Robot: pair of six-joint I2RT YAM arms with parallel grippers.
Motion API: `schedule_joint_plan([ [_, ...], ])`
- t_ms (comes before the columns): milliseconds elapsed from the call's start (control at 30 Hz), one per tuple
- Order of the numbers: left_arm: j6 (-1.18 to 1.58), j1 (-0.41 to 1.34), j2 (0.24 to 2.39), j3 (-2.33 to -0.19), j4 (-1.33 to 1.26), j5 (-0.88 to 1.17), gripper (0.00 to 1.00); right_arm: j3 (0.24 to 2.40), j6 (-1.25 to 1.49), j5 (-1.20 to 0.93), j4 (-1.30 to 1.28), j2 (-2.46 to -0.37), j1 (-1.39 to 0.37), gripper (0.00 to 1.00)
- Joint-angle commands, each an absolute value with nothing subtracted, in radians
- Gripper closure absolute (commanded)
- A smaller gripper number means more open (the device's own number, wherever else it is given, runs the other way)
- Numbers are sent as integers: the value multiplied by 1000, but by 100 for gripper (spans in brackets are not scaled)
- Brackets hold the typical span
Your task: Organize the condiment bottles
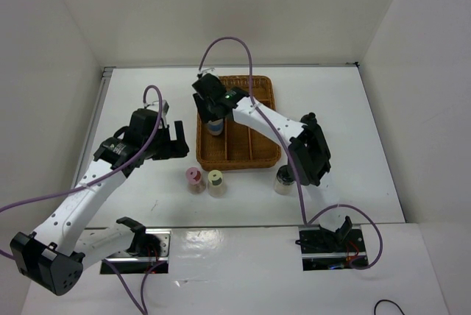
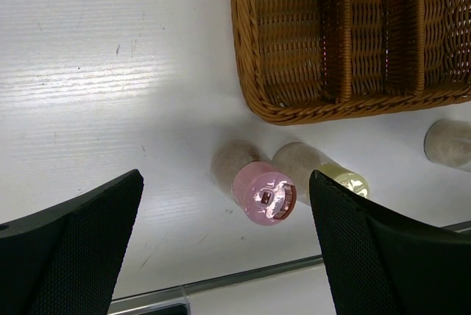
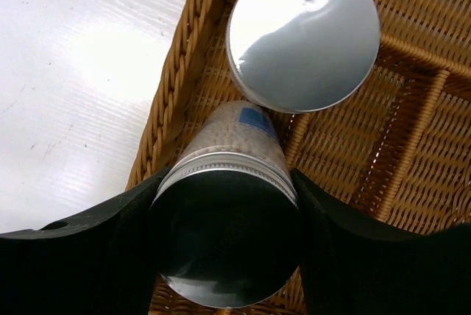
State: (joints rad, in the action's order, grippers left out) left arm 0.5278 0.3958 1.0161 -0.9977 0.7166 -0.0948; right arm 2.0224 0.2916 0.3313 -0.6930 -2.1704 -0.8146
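Silver-capped bottle point(image 3: 224, 234) is clamped in the right jaws inside the left compartment of the wicker tray point(image 3: 176, 87), just beside a second silver-capped bottle point(image 3: 303, 35). It should settle upright without nudging that neighbour before release. The left jaws stand wide apart above the pink-capped bottle point(image 2: 263, 193) and the yellow-green-capped bottle point(image 2: 346, 180), both on the white surface point(image 1: 353, 131), which is enclosed by plain white walls point(image 1: 221, 6).

You have no readable text, number or brand anywhere in these views. The only label is a small blue label point(image 3: 255, 118) on the side of the silver-capped shaker point(image 3: 224, 234), at twelve o'clock from its cap, too blurred to read.
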Motion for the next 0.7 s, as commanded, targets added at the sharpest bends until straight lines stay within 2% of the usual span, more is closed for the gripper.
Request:
schedule_joint_plan([
  [0, 525, 391, 996, -994, 687, -69, 1, 2043, 301, 336, -607, -2177, -804, 66],
  [233, 515, 391, 996, -994, 687, -60, 1, 2043, 310, 318, -626, -2197, -804, 63],
  [333, 515, 391, 996, -994, 687, -60, 1, 2023, 310, 318, -626, -2197, -804, 56],
  [367, 515, 391, 996, -994, 687, -48, 1, 2023, 310, 318, -626, -2197, -804, 53],
  [467, 505, 391, 996, -1003, 696, -20, 1, 2014, 310, 318, -635, -2197, -804, 27],
  [500, 496, 391, 1008, -1018, 719, -20, 1, 2014, 319, 318, -635, -2197, -804, 11],
  [533, 495, 391, 1018, -1019, 719, -20, 1, 2014, 319, 318, -646, -2197, -804, 5],
  [567, 495, 391, 1019, -1029, 733, -20, 1, 2025, 328, 318, -658, -2197, -804, 1],
  [667, 495, 391, 1054, -1049, 768, -9, 1, 2049, 339, 327, -678, -2188, -804, 1],
])
